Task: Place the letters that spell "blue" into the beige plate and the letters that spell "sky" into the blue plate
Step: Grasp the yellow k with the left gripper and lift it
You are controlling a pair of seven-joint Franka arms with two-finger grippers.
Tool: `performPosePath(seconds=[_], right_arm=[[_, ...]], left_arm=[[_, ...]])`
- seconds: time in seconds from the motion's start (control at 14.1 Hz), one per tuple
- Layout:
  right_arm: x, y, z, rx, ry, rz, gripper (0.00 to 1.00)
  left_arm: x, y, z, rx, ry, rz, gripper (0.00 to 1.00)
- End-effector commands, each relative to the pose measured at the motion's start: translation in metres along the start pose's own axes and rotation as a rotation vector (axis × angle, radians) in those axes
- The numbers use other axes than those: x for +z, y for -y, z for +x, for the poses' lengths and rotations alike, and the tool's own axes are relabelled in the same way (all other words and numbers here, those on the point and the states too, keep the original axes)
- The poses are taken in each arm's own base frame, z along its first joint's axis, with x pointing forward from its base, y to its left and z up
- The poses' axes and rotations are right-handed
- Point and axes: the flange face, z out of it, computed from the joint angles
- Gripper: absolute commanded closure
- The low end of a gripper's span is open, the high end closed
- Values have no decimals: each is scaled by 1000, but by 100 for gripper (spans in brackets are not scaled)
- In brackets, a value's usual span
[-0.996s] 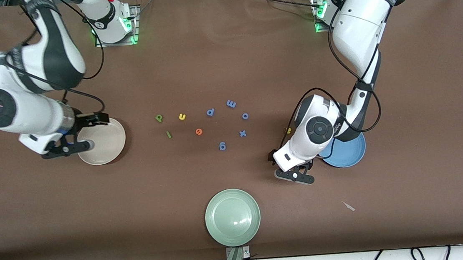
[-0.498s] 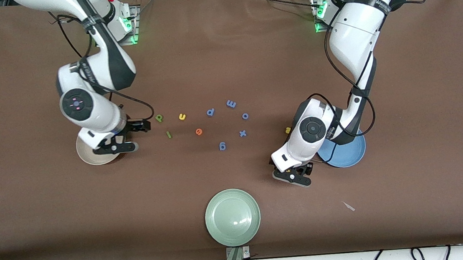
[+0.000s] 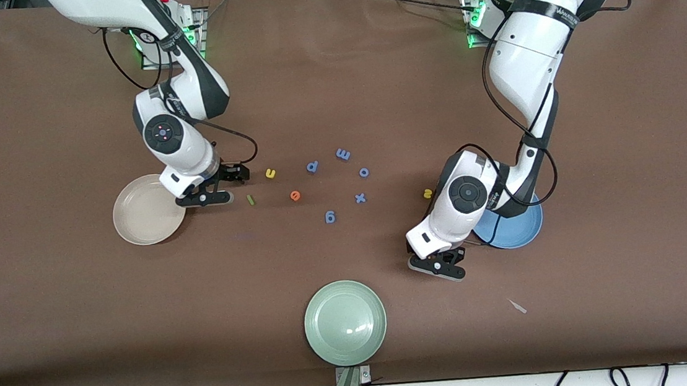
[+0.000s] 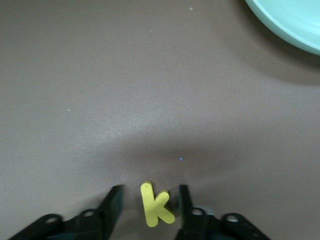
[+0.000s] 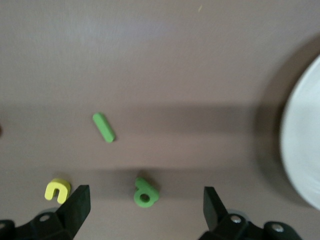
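Each gripper brackets its own letter; all plates are empty.

The left gripper (image 4: 147, 212), half-closed, straddles the yellow k (image 4: 155, 204) on the table near the blue plate (image 3: 517, 227), not yet pinching. The right gripper (image 5: 145, 202), spread wide, frames the green b (image 5: 145, 192) beside the beige plate (image 3: 140, 220), with the green l (image 5: 104, 127) and yellow u (image 5: 57, 190) close by.

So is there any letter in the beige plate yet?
No: in the front view the beige plate shows only bare cream surface, and the green l and orange e lie on the table.
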Motion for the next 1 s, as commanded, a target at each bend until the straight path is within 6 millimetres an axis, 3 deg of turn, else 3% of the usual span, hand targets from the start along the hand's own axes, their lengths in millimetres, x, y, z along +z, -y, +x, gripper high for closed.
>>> performPosePath(seconds=[0.0, 0.14, 0.57, 0.71, 0.92], right_arm=[[19, 8, -10, -3, 9, -7, 0], [30, 7, -16, -6, -15, 4, 0], [50, 3, -26, -16, -19, 7, 5], [51, 2, -27, -18, -18, 6, 12], [54, 2, -28, -22, -15, 5, 20]], left_arm=[[-5, 10, 3, -1, -6, 18, 85], [-16, 18, 6, -12, 0, 22, 91], [-93, 42, 10, -21, 134, 76, 91], [-97, 51, -16, 5, 237, 103, 91], [-98, 90, -68, 72, 281, 178, 91]])
